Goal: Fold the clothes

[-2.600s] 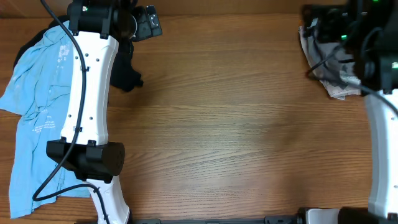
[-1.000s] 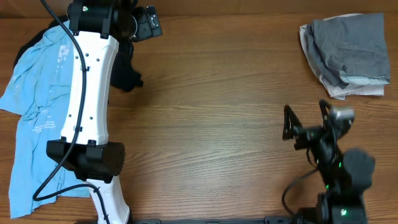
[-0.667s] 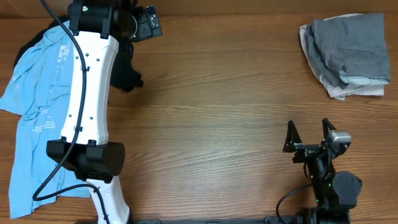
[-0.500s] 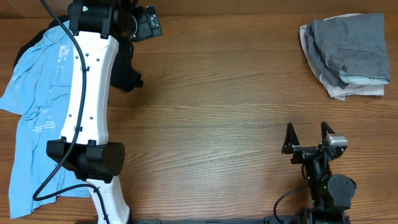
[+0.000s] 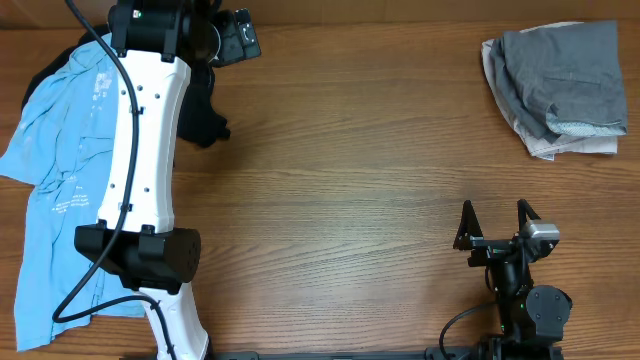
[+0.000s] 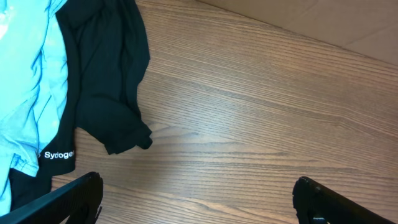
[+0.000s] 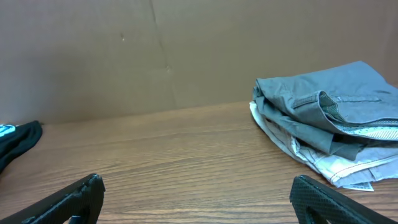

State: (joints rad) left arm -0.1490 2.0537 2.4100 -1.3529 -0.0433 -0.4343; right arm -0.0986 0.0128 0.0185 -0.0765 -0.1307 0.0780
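grey shorts [image 5: 560,70] look done, bundled far right on the table [image 5: 350,180]; left end effector [image 6: 198,183] and right end effector [image 5: 493,213] both wide apart, empty; I'd pinch just the black shirt [image 6: 106,74] by one edge, far left

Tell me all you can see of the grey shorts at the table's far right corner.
The grey-olive cotton shorts lie folded into a rumpled bundle, a stitched seam and pale speckled lining showing at one edge. They rest on a pale beige garment that sticks out beneath, on the wooden table near its far right corner. Nothing else touches them.
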